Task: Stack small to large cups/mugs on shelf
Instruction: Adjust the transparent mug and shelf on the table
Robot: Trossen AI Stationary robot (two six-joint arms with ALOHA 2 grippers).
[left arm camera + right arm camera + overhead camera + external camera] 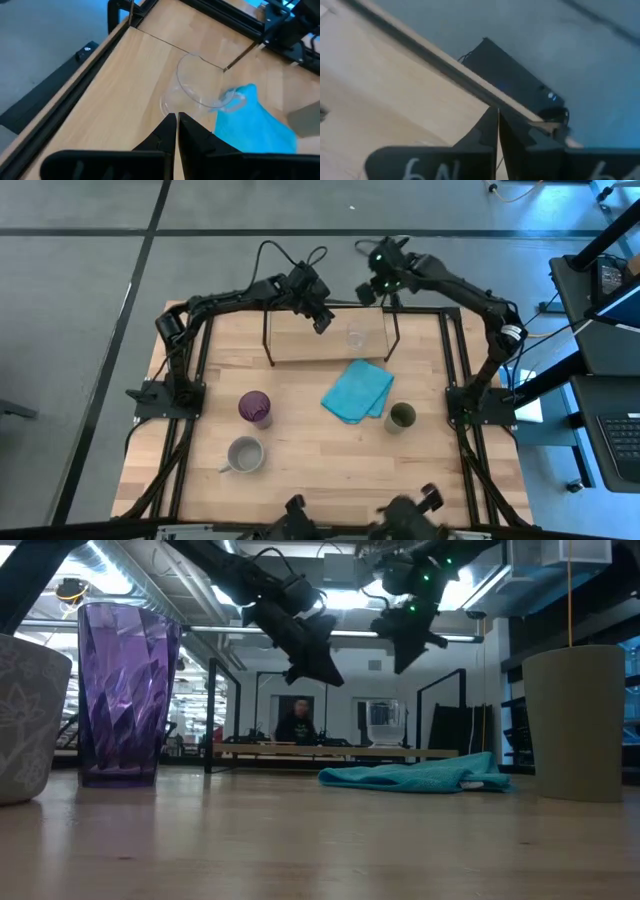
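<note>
Left gripper (322, 323): fingers pressed together, tips meeting with no gap in the left wrist view (177, 131), nothing between them. It hangs above the shelf (268, 340), just beside the small clear glass (355, 336) and not touching it. The glass stands upright on the shelf's light wooden base, toward the right-arm end; it shows again from the left wrist (200, 92) and the low view (380, 723).

Right gripper (368, 292): fingers likewise closed tip to tip (497, 131), empty, raised over the shelf's back edge by its right upright. White handwriting on its housing reads "6N" on one side; the mark on the other side is cut off.

Rest of table (300, 475): turquoise cloth (358, 391) folded just in front of the shelf. Olive-green cup (401, 417) just beside the cloth on the right-arm side. Purple tumbler (254, 409) on the left-arm side, well apart from the cloth. Grey mug (244, 455) near the tumbler, closer to the front edge, handle pointing to the left arm's side.

A person (295, 721) sits in the room behind the shelf.
</note>
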